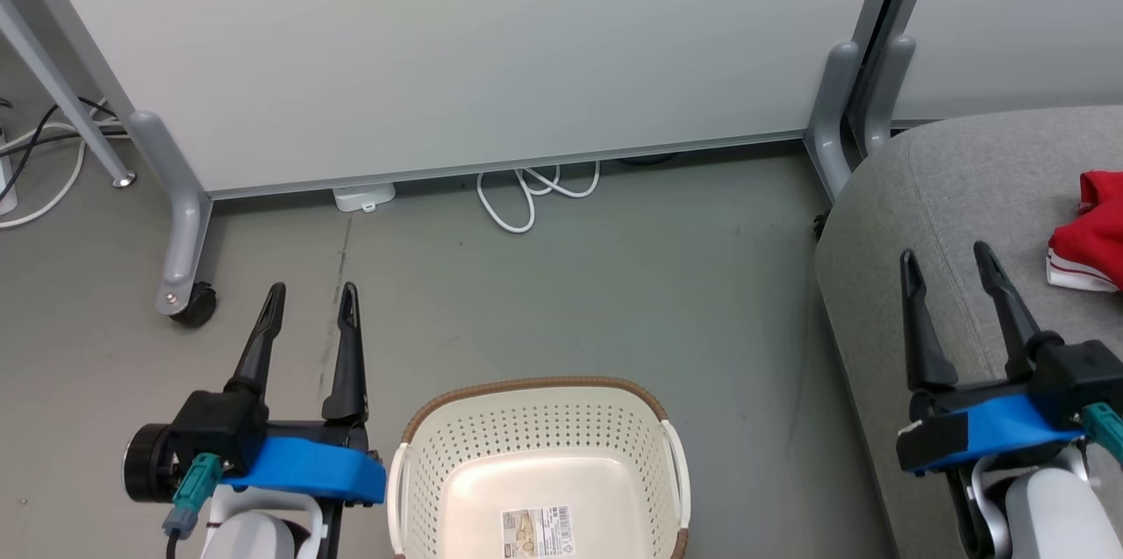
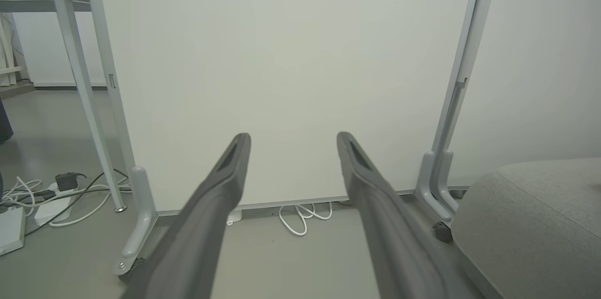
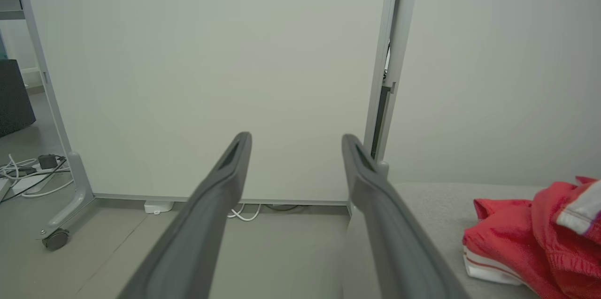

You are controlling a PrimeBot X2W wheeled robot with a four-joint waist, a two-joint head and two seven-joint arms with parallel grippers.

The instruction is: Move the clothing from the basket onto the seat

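now the clothing [image 1: 1090, 236] lies on the seat [image 1: 930, 190], both grippers' jaws spread wide, holding nothing.

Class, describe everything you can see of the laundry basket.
The basket looks like cream-white plastic, its walls perforated with small holes, with a brown woven-look rim and white side handles. It stands upright on the grey floor, its near part cut off by the picture's edge. The visible inside holds nothing but a printed label on its bottom.

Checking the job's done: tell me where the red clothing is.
The red clothing lies on the grey seat at the head view's right edge, right of the right gripper.
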